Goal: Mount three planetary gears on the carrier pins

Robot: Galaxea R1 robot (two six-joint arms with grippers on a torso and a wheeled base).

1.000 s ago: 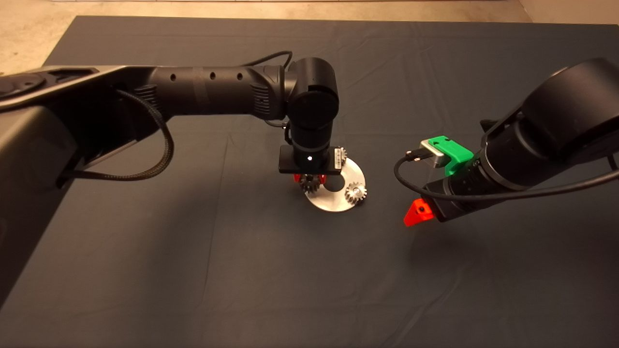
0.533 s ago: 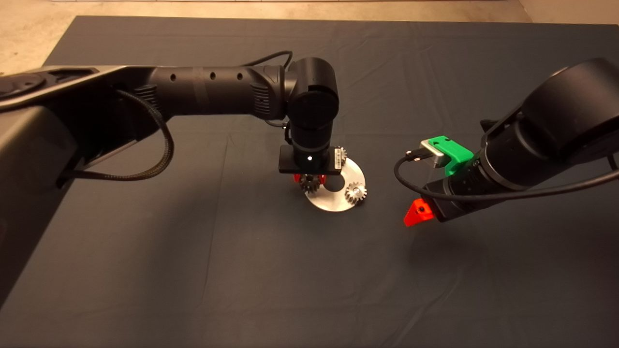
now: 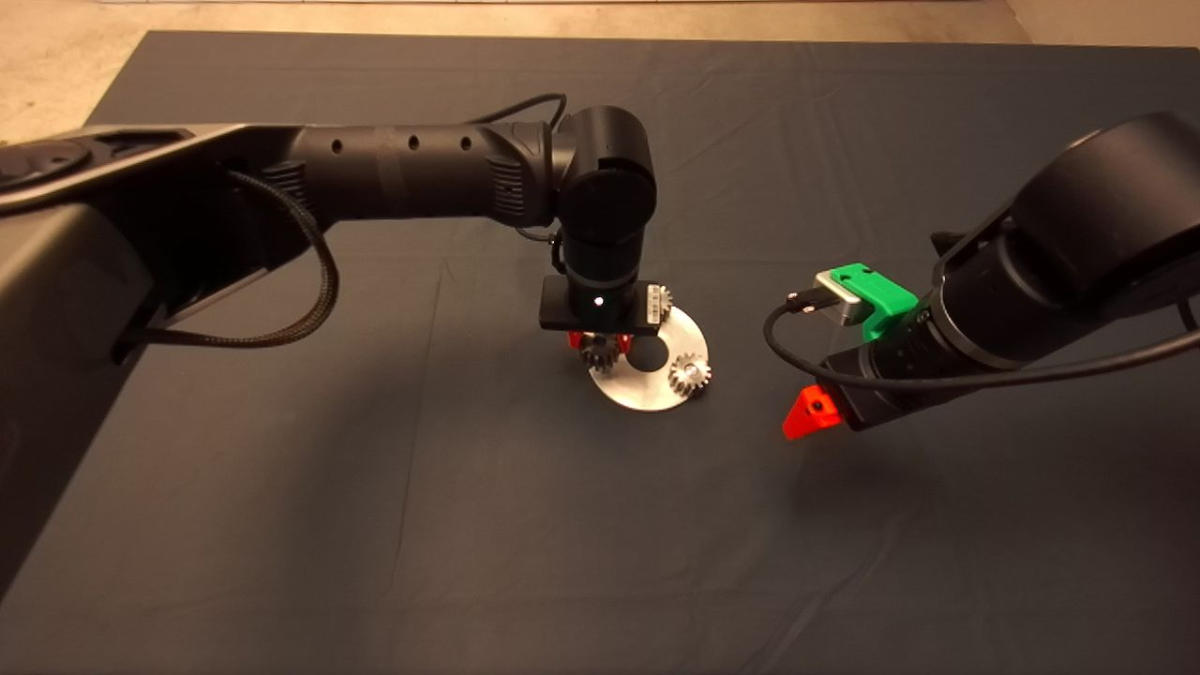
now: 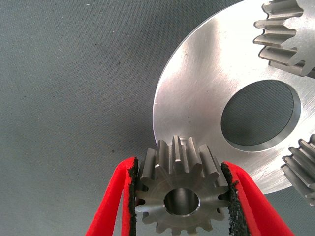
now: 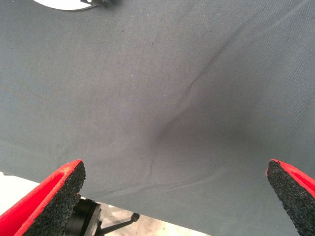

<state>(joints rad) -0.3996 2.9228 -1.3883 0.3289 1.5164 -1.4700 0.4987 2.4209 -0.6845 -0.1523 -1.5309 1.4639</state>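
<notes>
My left gripper (image 4: 179,169) is shut on one planetary gear (image 4: 179,199), a small silver toothed wheel with a centre bore, held at the rim of the round silver disc (image 4: 202,98). In the head view this gripper (image 3: 597,345) holds the gear (image 3: 597,354) over the disc's (image 3: 647,389) left edge. Two more gears sit on the disc, one at the right (image 3: 689,372) and one at the far side (image 3: 662,300). The carrier pins are hidden under the gears and the gripper. My right gripper (image 5: 177,169) hangs open over bare mat, to the right of the disc.
The dark mat (image 3: 469,525) has creases. Pale floor (image 3: 56,66) shows beyond its far left corner. The right arm (image 3: 1031,291) and its cable hang over the mat's right side.
The left gripper with its gear has shifted very slightly towards the far side. The right arm has not moved.
</notes>
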